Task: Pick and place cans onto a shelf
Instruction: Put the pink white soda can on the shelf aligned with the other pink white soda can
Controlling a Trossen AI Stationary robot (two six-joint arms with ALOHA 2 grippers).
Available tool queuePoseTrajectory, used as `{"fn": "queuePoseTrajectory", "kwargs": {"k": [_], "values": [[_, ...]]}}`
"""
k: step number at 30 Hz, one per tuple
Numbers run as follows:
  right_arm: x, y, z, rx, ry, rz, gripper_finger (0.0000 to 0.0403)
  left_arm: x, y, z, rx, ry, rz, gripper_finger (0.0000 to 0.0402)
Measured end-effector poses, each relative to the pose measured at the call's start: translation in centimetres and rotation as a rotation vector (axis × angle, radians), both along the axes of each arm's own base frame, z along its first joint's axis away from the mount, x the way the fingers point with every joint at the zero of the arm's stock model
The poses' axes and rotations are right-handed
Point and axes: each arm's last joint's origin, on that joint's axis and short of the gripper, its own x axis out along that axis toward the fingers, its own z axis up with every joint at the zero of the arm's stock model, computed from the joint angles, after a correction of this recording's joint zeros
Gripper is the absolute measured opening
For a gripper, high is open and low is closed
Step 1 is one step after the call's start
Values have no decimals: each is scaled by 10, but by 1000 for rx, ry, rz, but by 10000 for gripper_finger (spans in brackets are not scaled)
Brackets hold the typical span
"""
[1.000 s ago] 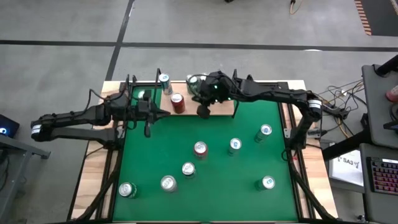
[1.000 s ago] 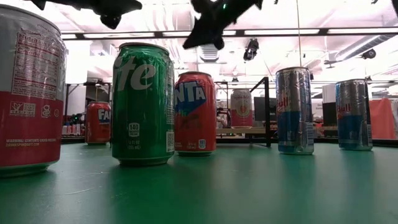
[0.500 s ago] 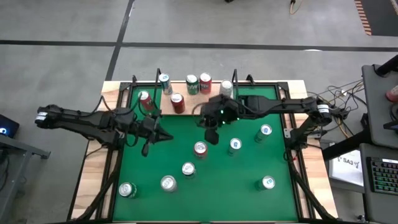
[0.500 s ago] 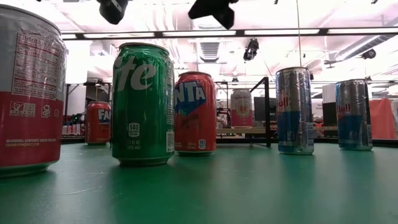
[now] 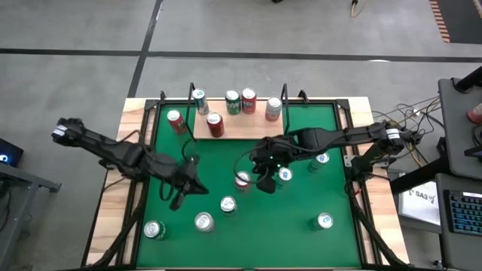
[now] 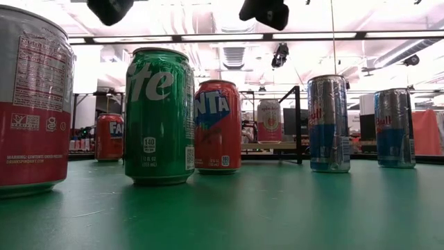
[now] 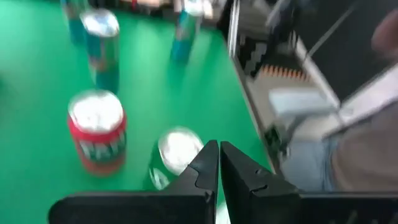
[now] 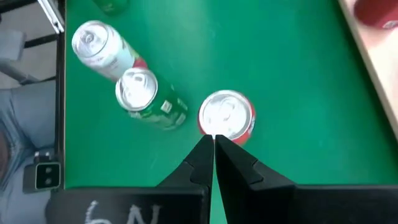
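Observation:
The shelf point(image 5: 235, 126) is a light-wood board at the table's far edge. Several cans stand on it, among them a green one point(image 5: 232, 100) and a red one point(image 5: 215, 123). More cans stand upright on the green table. My left gripper point(image 5: 183, 194) hovers shut above the table's left middle; ahead of its fingers point(image 7: 219, 149) are a red can point(image 7: 96, 130) and a green can point(image 7: 174, 152). My right gripper point(image 5: 265, 183) hovers shut beside a red can point(image 5: 242, 179), whose silver top point(image 8: 227, 117) shows just past the fingertips. Both grippers hold nothing.
Loose cans stand near the front edge point(image 5: 203, 220), point(image 5: 154, 229), point(image 5: 324, 220), and on the right point(image 5: 321, 159), point(image 5: 284, 175). One red can point(image 5: 175, 120) stands on the table left of the shelf. Black wire uprights point(image 5: 191, 90) flank the board. In the low view, both grippers point(image 6: 111, 8), point(image 6: 265, 10) hang above the can tops.
Both grippers have left the shelf area and travelled toward the table's near edge, staying shut and well above the cans. The right one has uncovered the cans on the board and now hangs by the middle red can. The left one has swung toward the table's middle.

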Motion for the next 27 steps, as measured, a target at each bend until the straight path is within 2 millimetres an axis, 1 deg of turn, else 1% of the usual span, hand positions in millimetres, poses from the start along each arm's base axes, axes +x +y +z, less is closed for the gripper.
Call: {"fn": "queuePoseTrajectory", "kwargs": {"k": [4, 8, 12, 16, 21, 27], "values": [[-2, 6, -2, 5, 26, 7, 9, -4, -17, -6, 57, 124, -62, 0], [-3, 10, -2, 7, 27, 16, 9, -9, -37, -14, 100, 186, -142, 0], [-3, 10, -2, 5, 28, 19, 9, -12, -52, -23, 159, 236, -160, 0], [-2, 10, -3, -1, 29, 25, 9, -10, -65, -35, 211, 270, -162, 0], [-2, 10, -3, -3, 28, 28, 9, -4, -76, -46, 249, 303, -159, 0], [-2, 10, -3, -5, 27, 30, 9, 1, -82, -48, 265, 310, -174, 0]]}}
